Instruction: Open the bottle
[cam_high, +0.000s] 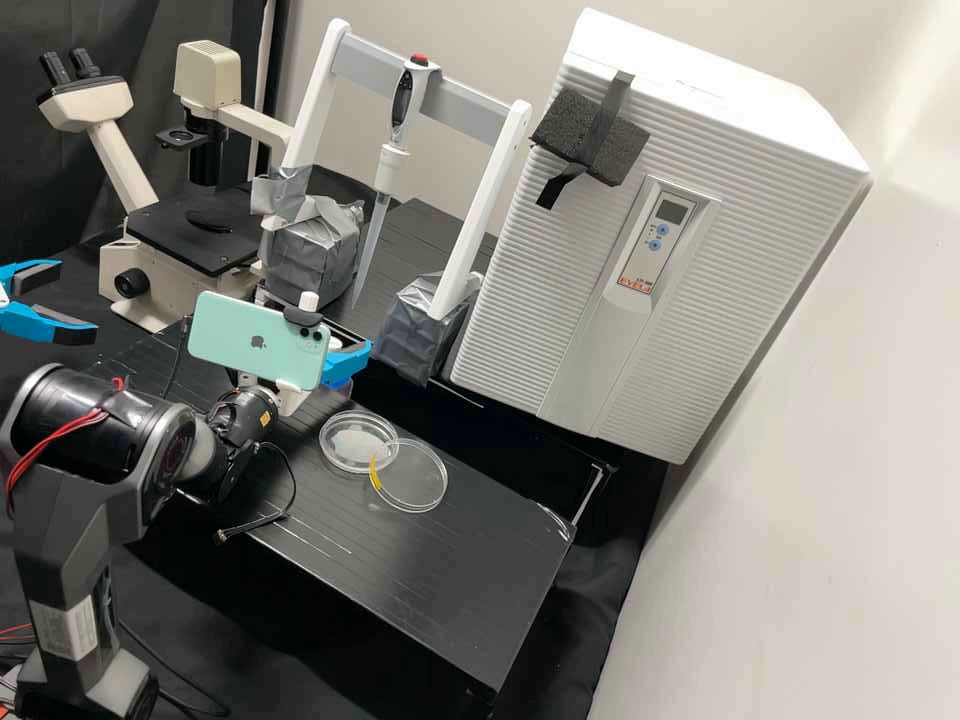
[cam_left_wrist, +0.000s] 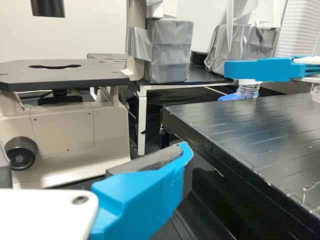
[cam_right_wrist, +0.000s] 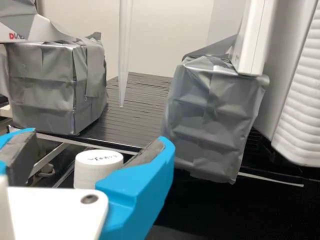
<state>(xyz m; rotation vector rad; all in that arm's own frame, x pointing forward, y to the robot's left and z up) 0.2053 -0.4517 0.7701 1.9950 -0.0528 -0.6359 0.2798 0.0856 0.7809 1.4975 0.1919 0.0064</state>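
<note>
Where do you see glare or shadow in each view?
High view: the petri dishes glint at their rims; the white cabinet shades the wall beside it. Left wrist view: pale sheen across the black bench. Right wrist view: dull highlights on the taped block, darkness beneath.

A laboratory, shown by the microscope (cam_high: 165, 270), hanging pipette (cam_high: 384, 182) and petri dishes (cam_high: 358, 440).

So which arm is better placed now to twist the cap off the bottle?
Right. The right gripper sits open around the cap, so it probably needs only to close and turn. The left gripper is open beside the microscope, apart from the bottle.
</note>
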